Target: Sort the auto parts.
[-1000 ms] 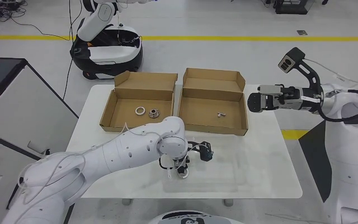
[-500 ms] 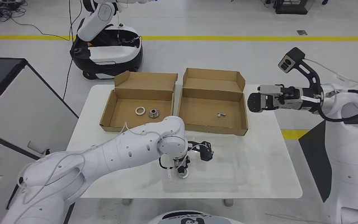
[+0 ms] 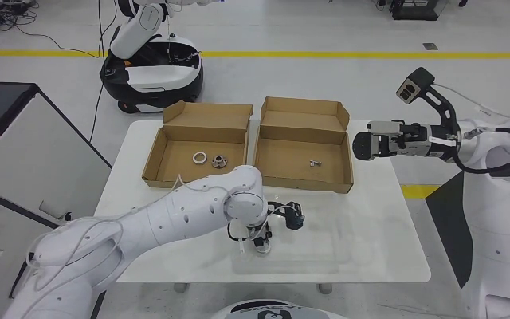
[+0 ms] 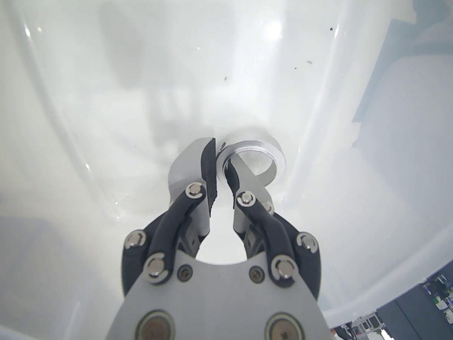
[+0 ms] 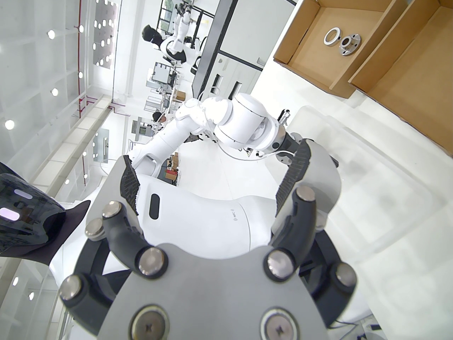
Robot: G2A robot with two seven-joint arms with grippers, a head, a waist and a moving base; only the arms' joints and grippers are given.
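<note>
Left wrist view shows the left pincer (image 4: 220, 164) clenched on the metal ring (image 4: 263, 152) wall, one finger inside, low-centre in the clear tray (image 4: 247, 37) (right pincer (image 3: 355, 147) spread, well apart).

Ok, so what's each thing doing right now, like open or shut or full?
left gripper: shut on the metal ring's wall
metal ring: gripped, inside the clear tray
right gripper: open, empty
left cardboard box: open, holds a second ring and a flanged part
right cardboard box: open, holds one small metal part
</note>
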